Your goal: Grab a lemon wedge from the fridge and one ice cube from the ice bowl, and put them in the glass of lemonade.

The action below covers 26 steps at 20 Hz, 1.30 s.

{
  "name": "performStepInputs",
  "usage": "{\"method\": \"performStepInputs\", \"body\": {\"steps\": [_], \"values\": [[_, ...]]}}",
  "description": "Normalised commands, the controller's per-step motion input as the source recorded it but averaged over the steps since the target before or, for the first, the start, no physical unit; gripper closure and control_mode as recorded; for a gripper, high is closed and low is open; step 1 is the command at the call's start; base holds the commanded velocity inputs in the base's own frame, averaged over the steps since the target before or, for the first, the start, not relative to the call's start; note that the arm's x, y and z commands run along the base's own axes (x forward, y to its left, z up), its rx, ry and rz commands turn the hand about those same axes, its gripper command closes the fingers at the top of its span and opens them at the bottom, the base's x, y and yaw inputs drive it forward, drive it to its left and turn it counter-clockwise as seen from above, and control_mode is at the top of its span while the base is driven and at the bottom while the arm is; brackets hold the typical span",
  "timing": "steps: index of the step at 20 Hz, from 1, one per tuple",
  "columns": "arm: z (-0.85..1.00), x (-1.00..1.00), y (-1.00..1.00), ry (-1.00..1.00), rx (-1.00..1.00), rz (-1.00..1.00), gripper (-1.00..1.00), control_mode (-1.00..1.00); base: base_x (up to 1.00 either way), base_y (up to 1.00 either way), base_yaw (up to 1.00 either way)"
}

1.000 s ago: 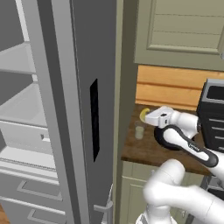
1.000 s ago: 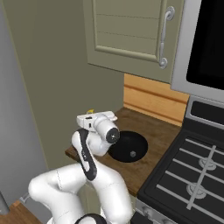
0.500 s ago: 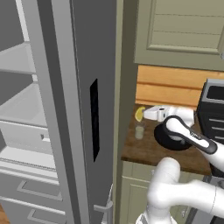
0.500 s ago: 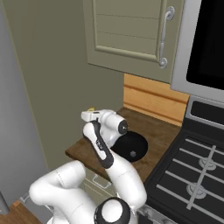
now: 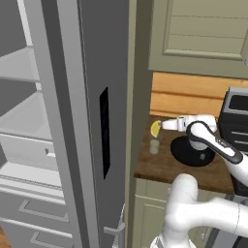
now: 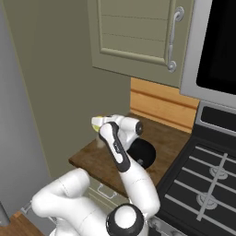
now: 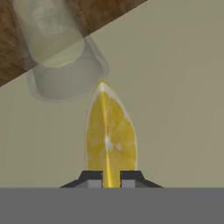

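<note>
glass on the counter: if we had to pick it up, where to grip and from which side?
Grip the glass across its side wall, near mid-height, coming in level from the counter's front edge. It stands upright with an open mouth and liquid inside, so a top or rim grip would likely dip in. The claw is shut on the wedge now.

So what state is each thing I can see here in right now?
fridge: door open, shelves showing.
lemon wedge: pinched in the hand, above the glass.
hand: closed on the wedge.
glass of lemonade: upright on the counter.
ice bowl: resting on the counter.
upper cabinet: shut.
</note>
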Motion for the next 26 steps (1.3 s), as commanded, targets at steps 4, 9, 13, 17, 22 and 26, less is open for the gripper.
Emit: {"method": "performStepInputs", "body": {"steps": [4, 9, 13, 17, 22, 26], "values": [[-0.28, 0.14, -0.17, -0.21, -0.21, 0.05, 1.0, -1.0, 0.0, 0.0, 0.0], [-0.33, 0.0, -0.14, -0.33, -0.29, 0.0, 1.0, -1.0, 0.0, 0.0, 0.0], [-0.31, 0.0, -0.2, -0.31, -0.29, 0.0, 1.0, -1.0, 0.0, 0.0, 0.0], [-0.18, 0.09, -0.23, -0.23, -0.22, 0.0, 1.0, -1.0, 0.0, 0.0, 0.0], [-0.17, 0.18, -0.14, -0.22, -0.16, 0.0, 1.0, -1.0, 0.0, 0.0, 0.0], [-0.03, 0.02, -0.06, -0.13, -0.09, 0.0, 1.0, -1.0, 0.0, 0.0, 0.0]]}}
